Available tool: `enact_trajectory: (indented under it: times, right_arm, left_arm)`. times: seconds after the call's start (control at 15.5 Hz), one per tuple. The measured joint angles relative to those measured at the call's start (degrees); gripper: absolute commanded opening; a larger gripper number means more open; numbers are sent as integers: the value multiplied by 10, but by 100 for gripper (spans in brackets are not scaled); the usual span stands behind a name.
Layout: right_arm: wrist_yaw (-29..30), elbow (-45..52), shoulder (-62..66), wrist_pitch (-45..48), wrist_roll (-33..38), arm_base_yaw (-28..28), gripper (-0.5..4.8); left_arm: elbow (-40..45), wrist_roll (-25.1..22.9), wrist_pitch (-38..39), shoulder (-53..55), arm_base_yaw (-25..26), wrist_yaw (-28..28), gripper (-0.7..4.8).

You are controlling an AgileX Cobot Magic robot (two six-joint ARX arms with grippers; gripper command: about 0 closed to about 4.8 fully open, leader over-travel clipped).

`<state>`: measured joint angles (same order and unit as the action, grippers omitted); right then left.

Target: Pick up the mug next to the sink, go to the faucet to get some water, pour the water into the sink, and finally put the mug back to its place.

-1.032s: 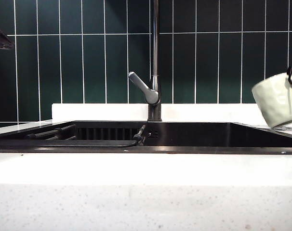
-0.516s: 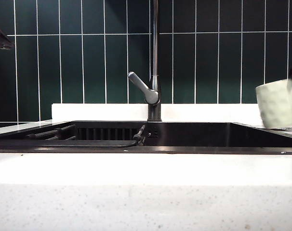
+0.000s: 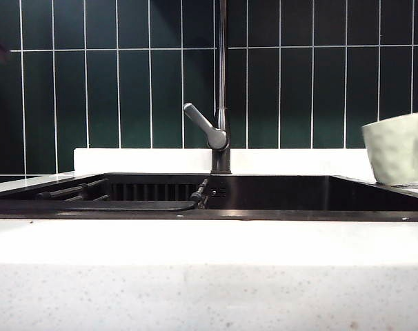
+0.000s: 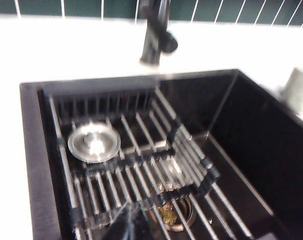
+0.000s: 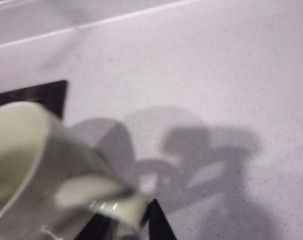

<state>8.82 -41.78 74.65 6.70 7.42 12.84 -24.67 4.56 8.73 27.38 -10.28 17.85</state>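
Settling upright on the white desk (image 3: 195, 241) at three o'clock of the black sink (image 3: 278, 193), the cream-green mug (image 3: 399, 148) is released; right gripper (image 5: 134, 220) jaws spread, left gripper's closed.

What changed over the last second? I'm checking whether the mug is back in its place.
The mug went from tilted and raised to almost upright on the counter right of the sink. The right gripper, seen at its rim before, has left the exterior view. The faucet stayed put.
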Motion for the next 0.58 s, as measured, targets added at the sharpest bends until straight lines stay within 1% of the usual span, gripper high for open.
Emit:
enact_trajectory:
  times: [0.13, 0.32, 0.39, 0.52, 0.58]
  right_arm:
    - [-7, 0, -49, -40, -22, 0, 104]
    - [-59, 0, -72, -113, -57, 0, 104]
    - [-58, 0, -72, -128, -60, 0, 94]
    - [-36, 0, -82, -149, -62, 0, 52]
    - [-18, 1, -104, -157, -63, -2, 52]
  left_arm:
    - [0, 0, 43, -50, 0, 0, -6]
    - [0, 0, 133, -99, 0, 0, -5]
    - [0, 0, 154, -119, 0, 0, -6]
    - [0, 0, 156, -143, 0, 0, -6]
    - [0, 0, 169, -161, 0, 0, -6]
